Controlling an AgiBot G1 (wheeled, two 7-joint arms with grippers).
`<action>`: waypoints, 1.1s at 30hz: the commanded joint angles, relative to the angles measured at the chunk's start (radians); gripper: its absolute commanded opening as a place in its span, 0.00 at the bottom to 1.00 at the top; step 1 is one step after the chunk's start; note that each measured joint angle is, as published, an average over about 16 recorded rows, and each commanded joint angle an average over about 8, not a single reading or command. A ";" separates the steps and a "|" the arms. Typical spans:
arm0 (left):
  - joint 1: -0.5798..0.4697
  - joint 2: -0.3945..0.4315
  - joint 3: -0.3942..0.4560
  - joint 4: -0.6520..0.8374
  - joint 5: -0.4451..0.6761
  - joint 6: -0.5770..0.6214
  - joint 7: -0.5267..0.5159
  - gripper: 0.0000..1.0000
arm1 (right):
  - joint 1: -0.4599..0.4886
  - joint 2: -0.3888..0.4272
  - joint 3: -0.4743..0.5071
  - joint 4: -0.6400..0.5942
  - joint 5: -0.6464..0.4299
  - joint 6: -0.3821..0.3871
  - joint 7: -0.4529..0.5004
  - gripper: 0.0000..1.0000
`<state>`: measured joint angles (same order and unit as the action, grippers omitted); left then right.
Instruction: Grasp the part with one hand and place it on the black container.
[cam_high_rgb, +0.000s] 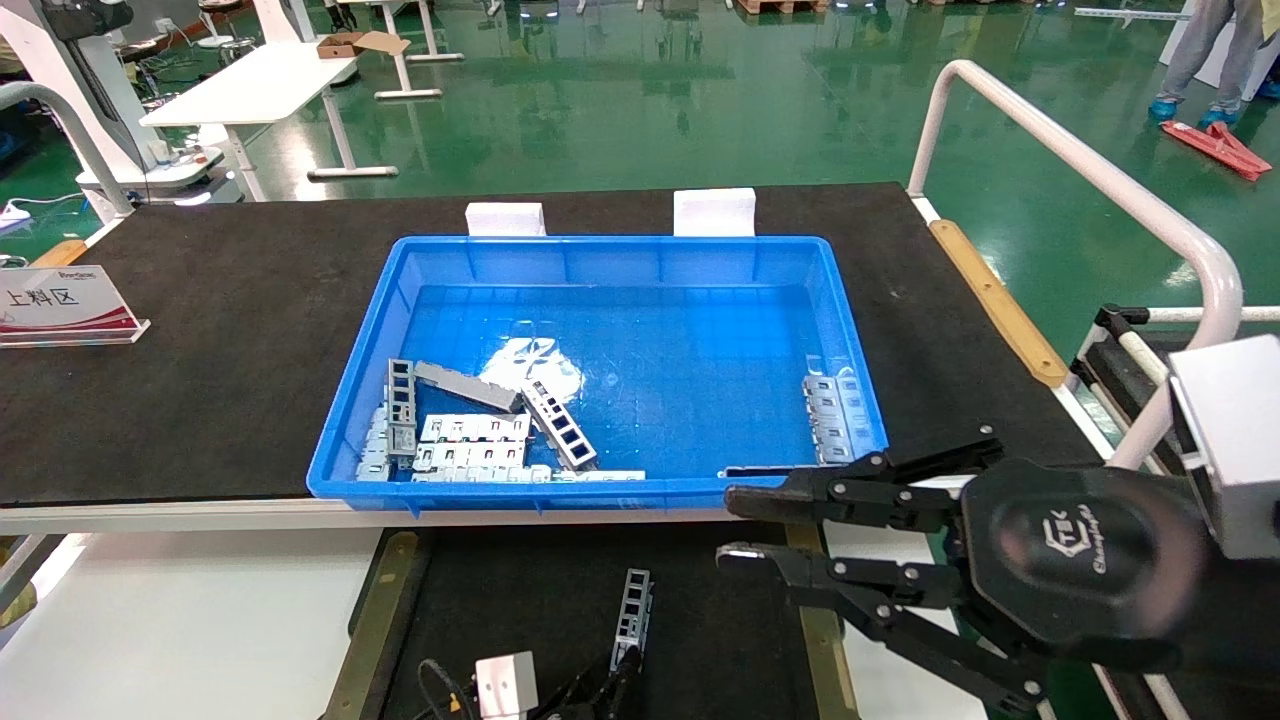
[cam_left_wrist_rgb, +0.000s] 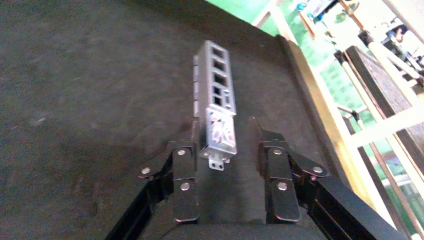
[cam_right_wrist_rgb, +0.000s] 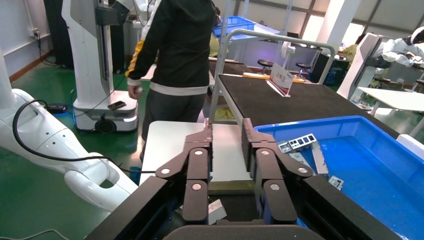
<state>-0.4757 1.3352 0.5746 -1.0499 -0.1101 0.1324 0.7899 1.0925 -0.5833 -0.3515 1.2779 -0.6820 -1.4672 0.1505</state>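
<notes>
part lies on the black container, left tool spread around its near end

nearest, the left tool (cam_left_wrist_rgb: 221, 150) sits low over the black container (cam_high_rgb: 520, 610), fingers apart on either side of the part (cam_left_wrist_rgb: 216, 107), which lies flat on the tray, not clamped. the right tool (cam_high_rgb: 740, 528) hovers at the tray's right rail, fingers apart and holding nothing. farther off, on the counter (cam_high_rgb: 200, 330), the blue bin (cam_high_rgb: 600, 260) holds more metal pieces, most piled in its near left corner.
</notes>
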 joint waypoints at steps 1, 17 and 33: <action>-0.002 -0.001 0.005 -0.003 0.000 0.001 0.006 1.00 | 0.000 0.000 0.000 0.000 0.000 0.000 0.000 1.00; -0.072 -0.245 0.250 -0.177 0.039 0.054 -0.066 1.00 | 0.000 0.000 0.000 0.000 0.000 0.000 0.000 1.00; -0.224 -0.548 0.513 -0.298 0.107 0.261 -0.226 1.00 | 0.000 0.000 -0.001 0.000 0.000 0.000 0.000 1.00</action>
<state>-0.6948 0.7933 1.0799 -1.3464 -0.0055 0.3884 0.5654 1.0926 -0.5831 -0.3521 1.2779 -0.6816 -1.4670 0.1502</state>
